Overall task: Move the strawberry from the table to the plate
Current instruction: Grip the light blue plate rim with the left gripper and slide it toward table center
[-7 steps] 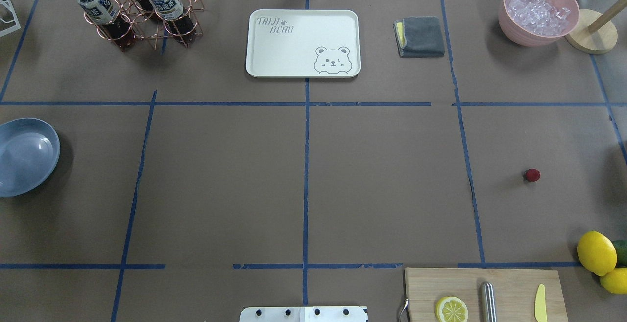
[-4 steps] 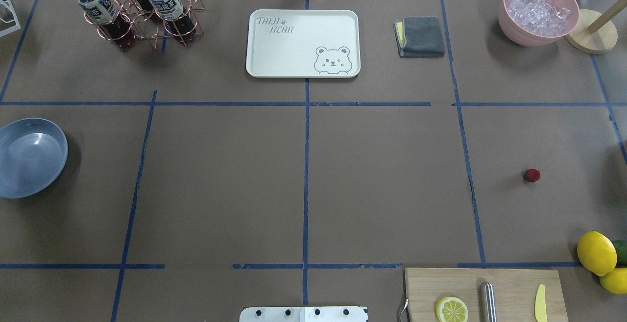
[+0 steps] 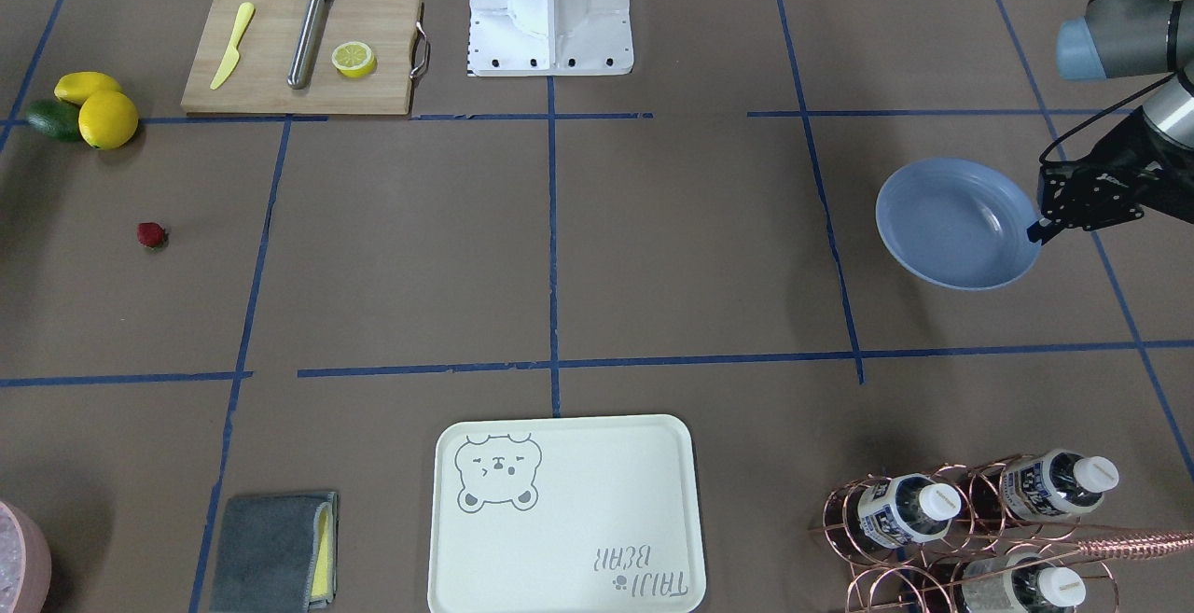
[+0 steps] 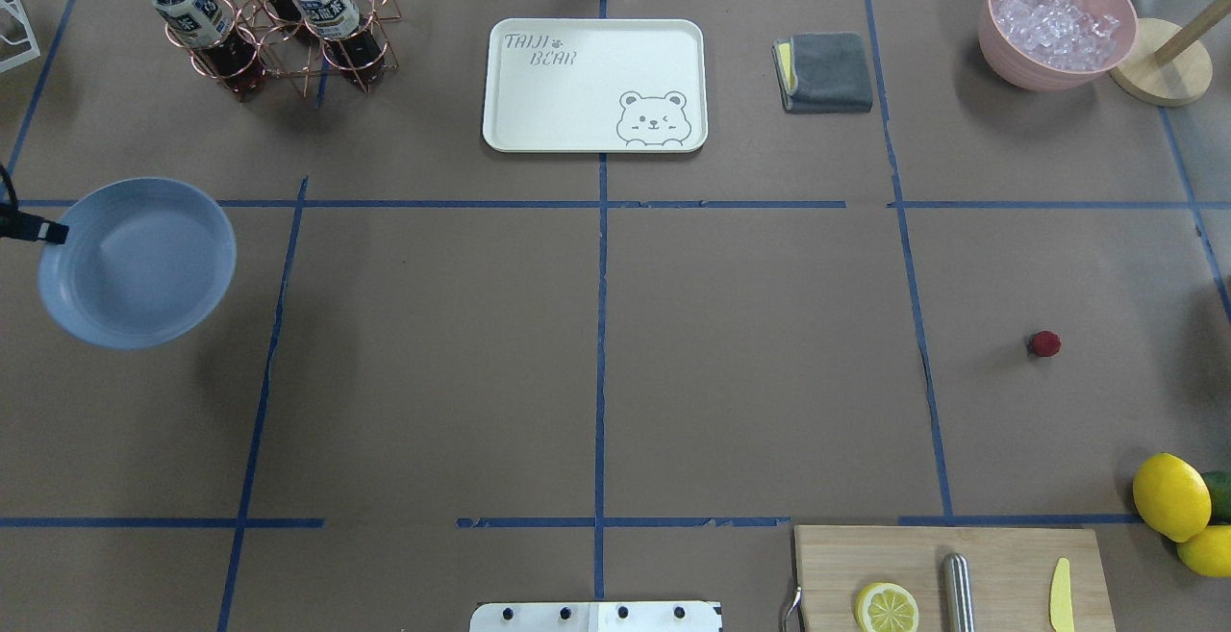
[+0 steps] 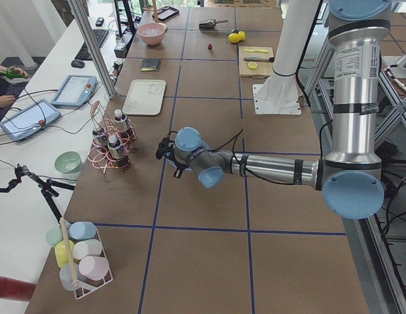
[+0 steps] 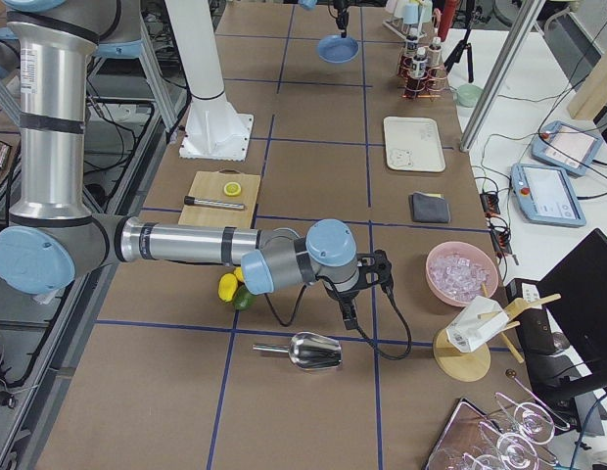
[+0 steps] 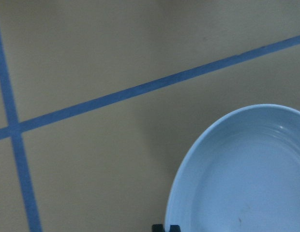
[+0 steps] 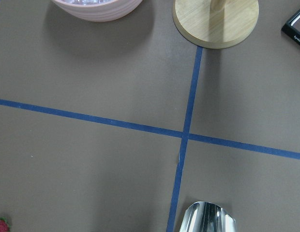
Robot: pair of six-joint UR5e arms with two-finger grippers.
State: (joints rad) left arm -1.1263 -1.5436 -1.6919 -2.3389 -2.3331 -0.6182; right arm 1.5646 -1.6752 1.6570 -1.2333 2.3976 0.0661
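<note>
brown taped table (image 4: pixel 750 353) | ice (image 4: pixel 1053 21) in pink bowl (image 4: pixel 1005 60) | left gripper (image 3: pixel 1034 232) pinching plate (image 3: pixel 951 221) rim | right gripper (image 6: pixel 348 315): open, empty

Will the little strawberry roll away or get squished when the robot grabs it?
The strawberry is tiny and rounded, lying loose on the flat table, so a nudge could roll or skid it. Far smaller than the lemons, it's probably very light. Soft or hard toy? The pictures can't tell, so a gentle pinch seems safest.
</note>
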